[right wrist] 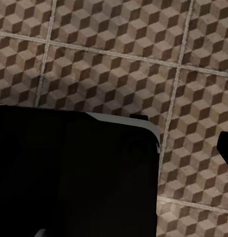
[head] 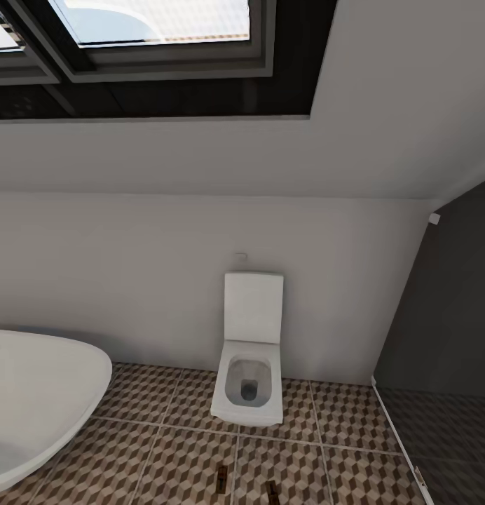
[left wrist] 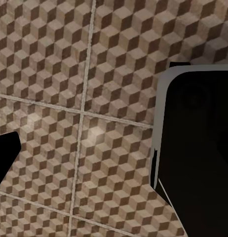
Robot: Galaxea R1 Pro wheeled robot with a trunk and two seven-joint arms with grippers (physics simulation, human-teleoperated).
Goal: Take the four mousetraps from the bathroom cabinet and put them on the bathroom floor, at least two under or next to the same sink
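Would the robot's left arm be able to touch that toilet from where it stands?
Probably not. The toilet stands against the far wall, across a stretch of bathroom floor, and the left wrist camera faces floor tiles.

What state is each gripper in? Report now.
Left gripper: cannot tell, just a dark edge over the bathroom floor.
Right gripper: cannot tell, same.

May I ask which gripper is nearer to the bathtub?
Left, probably: the bathtub lies on the robot's left. Both arms point down at the bathroom floor, the right arm farther off.
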